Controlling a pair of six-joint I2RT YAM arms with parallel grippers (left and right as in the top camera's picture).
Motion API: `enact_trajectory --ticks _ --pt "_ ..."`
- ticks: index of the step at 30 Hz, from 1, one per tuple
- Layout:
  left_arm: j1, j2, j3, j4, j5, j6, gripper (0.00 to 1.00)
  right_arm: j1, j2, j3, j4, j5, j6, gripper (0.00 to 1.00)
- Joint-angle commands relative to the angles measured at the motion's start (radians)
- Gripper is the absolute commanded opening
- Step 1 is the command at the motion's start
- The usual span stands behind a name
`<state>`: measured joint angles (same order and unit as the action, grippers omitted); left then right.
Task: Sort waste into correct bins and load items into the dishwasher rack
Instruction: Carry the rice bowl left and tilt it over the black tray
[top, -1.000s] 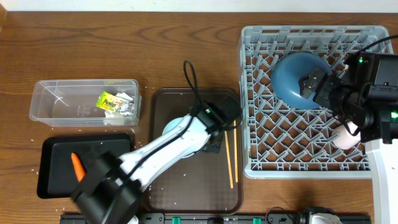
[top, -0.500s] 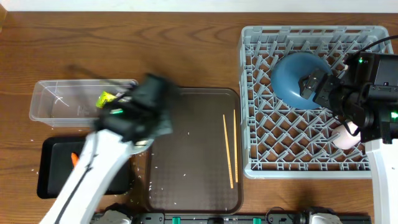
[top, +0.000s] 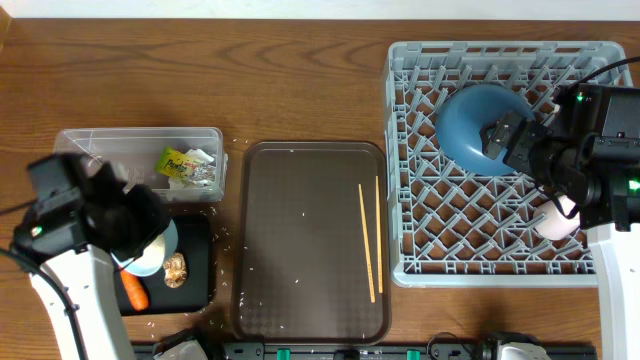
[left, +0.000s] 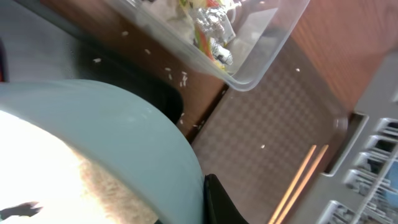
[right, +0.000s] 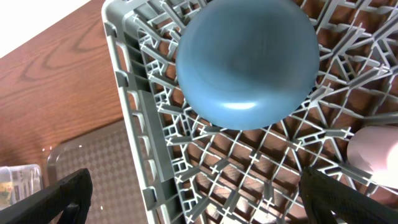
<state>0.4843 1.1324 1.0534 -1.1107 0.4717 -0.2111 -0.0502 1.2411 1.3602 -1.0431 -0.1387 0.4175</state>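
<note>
Gripping the light-blue cup (top: 150, 262) by its rim, the left gripper (top: 145, 245) hangs over the black tray (top: 200, 290) at the near left; the wrist view shows one dark finger (left: 217, 202) pressed against the cup's edge. On that tray lie a brown lump (top: 175, 270) just right of the cup and a carrot (top: 133, 290) nearer still. Just beyond the tray, the clear tub (top: 100, 165) holds the wrapper (top: 178, 161) and crumpled paper (top: 205, 172) at its right end. Two chopsticks (top: 368, 240) lie side by side on the right part of the brown serving tray (top: 290, 300) in the middle, with a few rice grains (top: 304, 213) scattered there. The rack (top: 420, 250) sits to the right, and the blue bowl (top: 470, 120) leans among its far pegs. The right gripper (top: 505, 138) hovers at the bowl's right edge – jaws spread wide, holding nothing. A pink cup (top: 553, 222) rests in the rack's near right part, half hidden by that arm.
</note>
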Motion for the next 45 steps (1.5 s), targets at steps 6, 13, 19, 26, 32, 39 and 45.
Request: enact_trajectory --ticks 6,13,19,26,32,39,45 --pt "0.389 -0.005 -0.201 0.089 0.6 0.347 0.06 -0.002 -0.011 0.008 -0.001 -0.001 -0.008 0.99" --pt "0.673 -0.003 -0.336 0.095 0.959 0.556 0.06 -0.002 -0.011 0.008 0.001 -0.001 -0.007 0.99" --pt "0.752 -0.003 -0.431 0.113 1.101 0.6 0.06 -0.002 -0.011 0.008 -0.005 -0.001 -0.007 0.99" --pt "0.756 0.018 -0.489 0.154 1.101 0.599 0.06 -0.002 -0.011 0.008 -0.005 -0.001 -0.009 0.99" --pt "0.756 0.022 -0.489 0.211 1.101 0.594 0.06 -0.002 -0.011 0.008 -0.003 -0.001 -0.014 0.99" --pt "0.756 0.019 -0.49 0.201 1.101 0.612 0.06 -0.002 -0.011 0.008 0.003 -0.001 -0.014 0.99" --pt "0.756 0.018 -0.49 0.215 1.044 0.619 0.07 -0.002 -0.011 0.008 0.003 -0.012 -0.014 0.99"
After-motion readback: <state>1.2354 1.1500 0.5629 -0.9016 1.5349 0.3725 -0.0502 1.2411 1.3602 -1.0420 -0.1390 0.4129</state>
